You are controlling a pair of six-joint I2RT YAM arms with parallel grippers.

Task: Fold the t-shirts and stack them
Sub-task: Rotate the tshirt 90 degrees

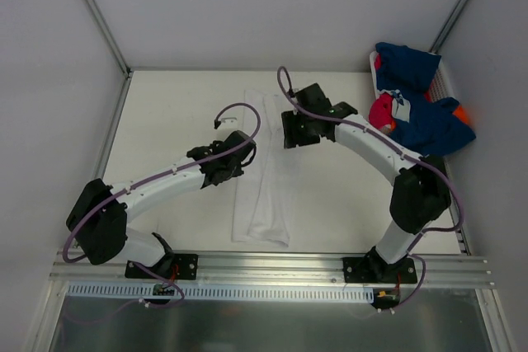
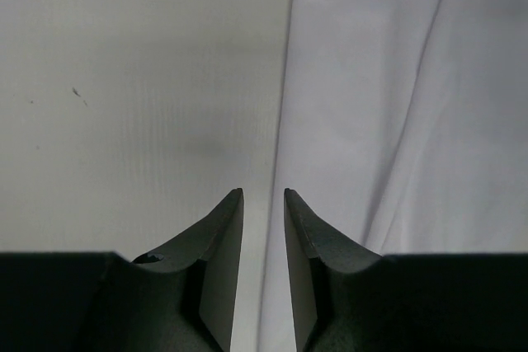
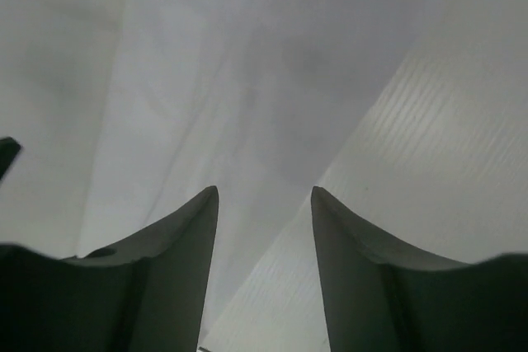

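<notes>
A white t-shirt (image 1: 264, 195) lies on the table as a long narrow strip running front to back. My left gripper (image 1: 240, 159) is low over its left edge, with the jaws a narrow gap apart and nothing between them. In the left wrist view that gripper (image 2: 264, 191) straddles the edge of the shirt (image 2: 396, 80). My right gripper (image 1: 290, 134) is over the shirt's right edge further back and is open and empty. In the right wrist view it (image 3: 264, 190) is above the white cloth (image 3: 247, 63). Navy shirts (image 1: 412, 68), a pinkish-red one (image 1: 381, 111) and some orange (image 1: 464, 113) are piled at the back right.
The pile sits in a white basket (image 1: 446, 80) against the right wall. Bare table shows left of the shirt (image 2: 124, 80) and right of it (image 3: 445, 146). White walls enclose the table on three sides. A metal rail (image 1: 264, 269) runs along the near edge.
</notes>
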